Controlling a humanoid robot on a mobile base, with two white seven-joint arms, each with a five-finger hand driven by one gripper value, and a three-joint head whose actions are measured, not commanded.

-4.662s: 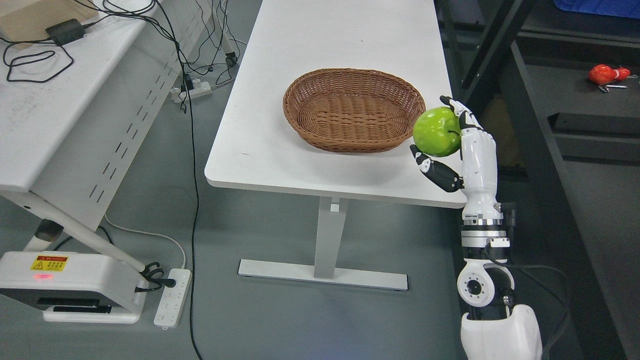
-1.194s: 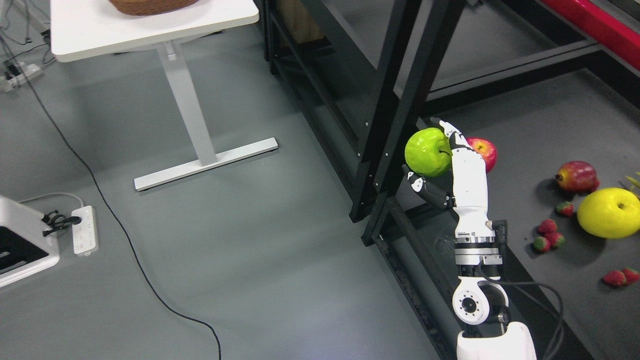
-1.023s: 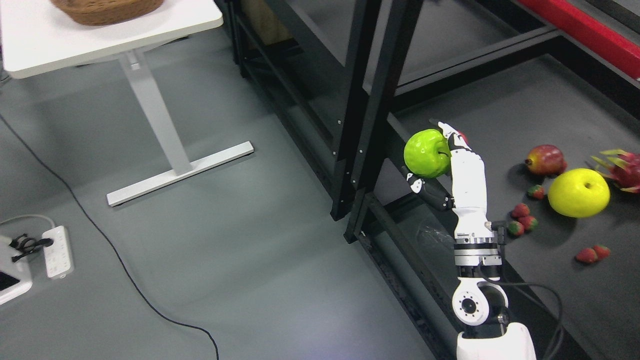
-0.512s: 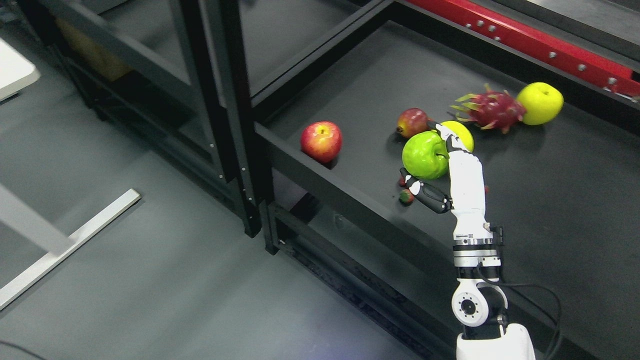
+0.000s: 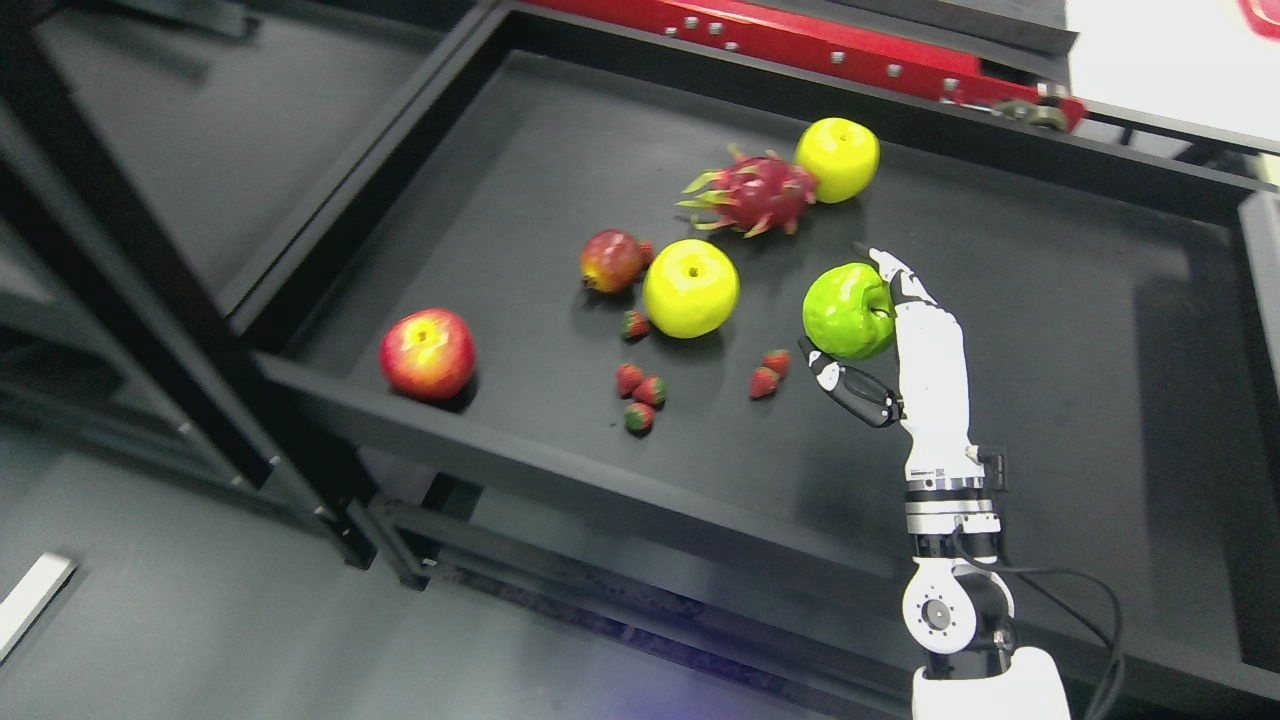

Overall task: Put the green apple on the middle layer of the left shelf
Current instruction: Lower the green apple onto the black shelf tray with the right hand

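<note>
My right hand (image 5: 862,318) rises from the bottom right on a white forearm and is shut on the green apple (image 5: 846,311). White fingers curl over the apple's right side and the dark thumb (image 5: 850,385) sits under it. Hand and apple hang above the black shelf tray (image 5: 1050,330), right of its middle. The left arm does not show.
On the tray lie a red apple (image 5: 427,353), a yellow apple (image 5: 691,288), another yellow apple (image 5: 838,159), a dragon fruit (image 5: 755,195), a small red fruit (image 5: 611,260) and several strawberries (image 5: 641,392). A black upright post (image 5: 190,310) stands left. A red rail (image 5: 800,42) runs behind.
The camera has swung right, from the table and basket to the shelf, so the whole picture shifted. My right hand has kept its hold on the green apple and now hangs over the tray.
</note>
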